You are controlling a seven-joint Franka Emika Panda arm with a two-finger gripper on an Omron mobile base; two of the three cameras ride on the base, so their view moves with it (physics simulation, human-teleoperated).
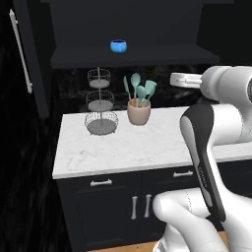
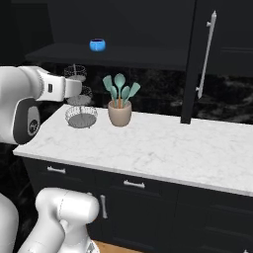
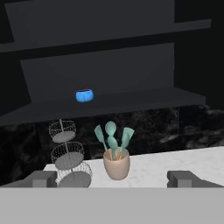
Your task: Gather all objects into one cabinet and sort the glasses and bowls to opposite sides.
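The task looks barely begun, judging by how things lie. One small blue bowl [image 1: 118, 46] sits alone on the dark shelf [image 1: 162, 55] of the open black wall cabinet, at top centre of the left base view and upper left of the right base view; in the hand view it rests left of centre on the lower shelf. No mug, second blue bowl or reddish-brown bowl can be seen on the shelf or the counter, so most of the gathering and all of the sorting to opposite sides seem left to do.

The gripper [image 3: 113, 178] stands with its fingers wide apart and nothing between them; its two dark tips rise at the bottom of the hand view, aimed at the cabinet from well back.

On the white marble counter [image 1: 157, 147] stand a three-tier wire basket stand [image 1: 101, 104] and, just beside it, a beige pot of teal utensils [image 1: 139, 111]; neither belongs to the task.

The cabinet door [image 2: 210, 59] with its long silver bar handle [image 2: 206, 55] hangs open at the upper right of the right base view. The cabinet's upper shelves are black on black and hard to read, and the robot's own arm covers the right part of the left base view, so anything there is hidden
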